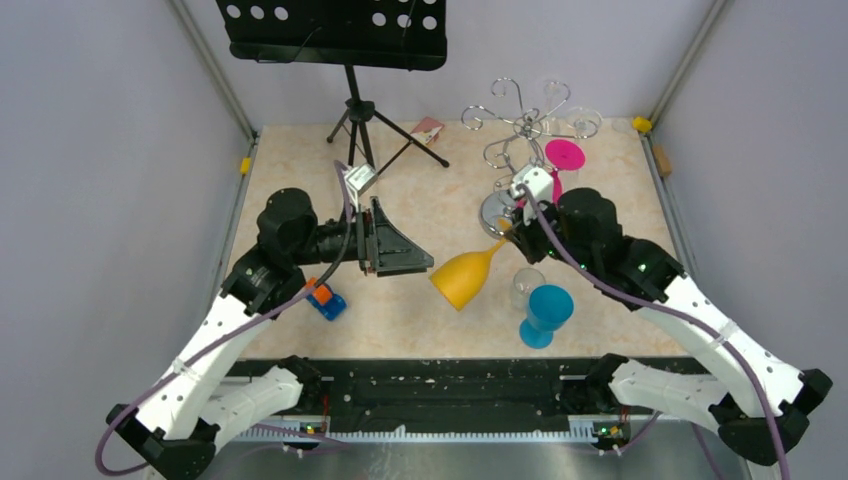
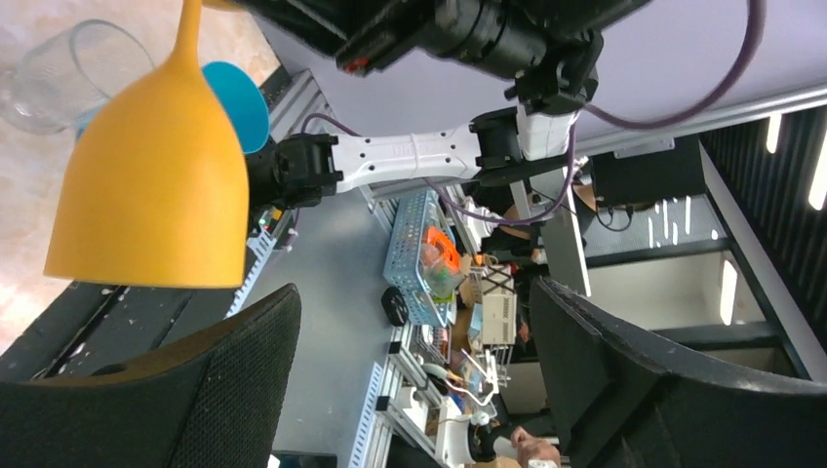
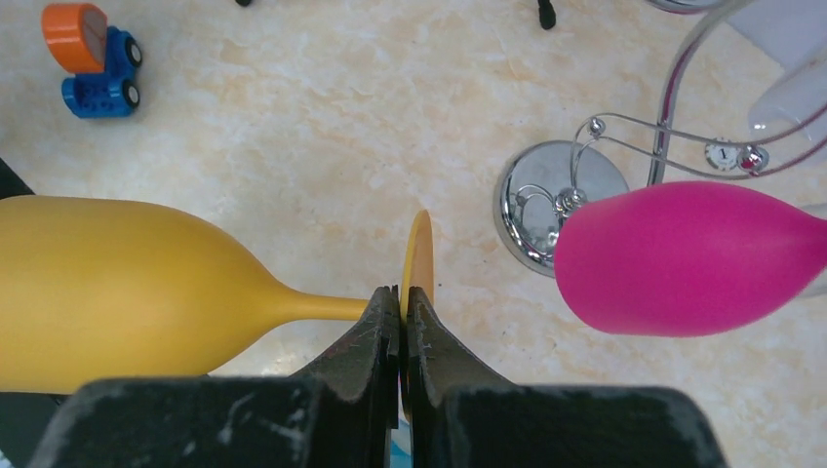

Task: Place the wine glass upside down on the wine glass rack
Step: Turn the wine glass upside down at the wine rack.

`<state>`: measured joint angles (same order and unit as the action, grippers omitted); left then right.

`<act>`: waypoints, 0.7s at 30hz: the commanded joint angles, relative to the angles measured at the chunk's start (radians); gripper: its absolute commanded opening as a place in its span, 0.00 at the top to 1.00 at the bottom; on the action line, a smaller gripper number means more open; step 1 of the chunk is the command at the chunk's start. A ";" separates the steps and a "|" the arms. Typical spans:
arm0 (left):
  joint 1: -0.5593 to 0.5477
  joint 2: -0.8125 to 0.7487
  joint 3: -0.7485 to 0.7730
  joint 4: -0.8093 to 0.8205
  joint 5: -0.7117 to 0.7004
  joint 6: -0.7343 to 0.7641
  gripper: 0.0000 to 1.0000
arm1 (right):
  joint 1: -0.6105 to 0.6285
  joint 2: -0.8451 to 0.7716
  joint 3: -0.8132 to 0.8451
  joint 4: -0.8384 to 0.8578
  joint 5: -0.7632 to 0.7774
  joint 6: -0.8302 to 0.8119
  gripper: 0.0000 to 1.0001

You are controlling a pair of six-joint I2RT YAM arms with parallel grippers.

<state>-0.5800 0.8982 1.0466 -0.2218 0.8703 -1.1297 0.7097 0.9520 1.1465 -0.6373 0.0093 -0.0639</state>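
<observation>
The wine glass (image 1: pixel 465 278), an orange-yellow opaque goblet, is not on the rack yet. It hangs slanted from the right gripper (image 3: pixel 402 302), bowl low and out to that gripper's left, stem rising to the foot. The right jaws are pinched hard on the thin foot disc, edge-on between the fingertips, so the pick-up looks done. What I judge is left is the carry, the last turn to fully foot-up, and sliding the stem into a free hook. The shiny chrome wire rack (image 1: pixel 520 122), with its curled arms and round mirror base, stands just beyond the right gripper and slightly to its right. A magenta plastic glass (image 3: pixel 683 258) appears to hang there already, bowl down. The left gripper (image 1: pixel 415 255) waits just beside the yellow bowl, jaws spread wide, holding nothing and, from what I can see, not touching the glass.
</observation>
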 commanded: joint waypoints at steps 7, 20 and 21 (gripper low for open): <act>0.043 0.025 0.244 -0.631 -0.257 0.422 0.10 | 0.381 0.096 0.015 0.110 0.460 -0.109 1.00; 0.067 0.040 0.180 -0.696 -0.298 0.426 0.08 | 0.804 0.161 -0.193 0.579 0.955 -0.542 1.00; 0.070 0.037 0.170 -0.683 -0.283 0.419 0.08 | 0.827 0.176 -0.218 0.640 0.999 -0.611 1.00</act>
<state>-0.5228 0.9466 1.2484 -0.9264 0.5598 -0.7082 1.4403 1.0916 0.9867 -0.2764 0.7906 -0.4271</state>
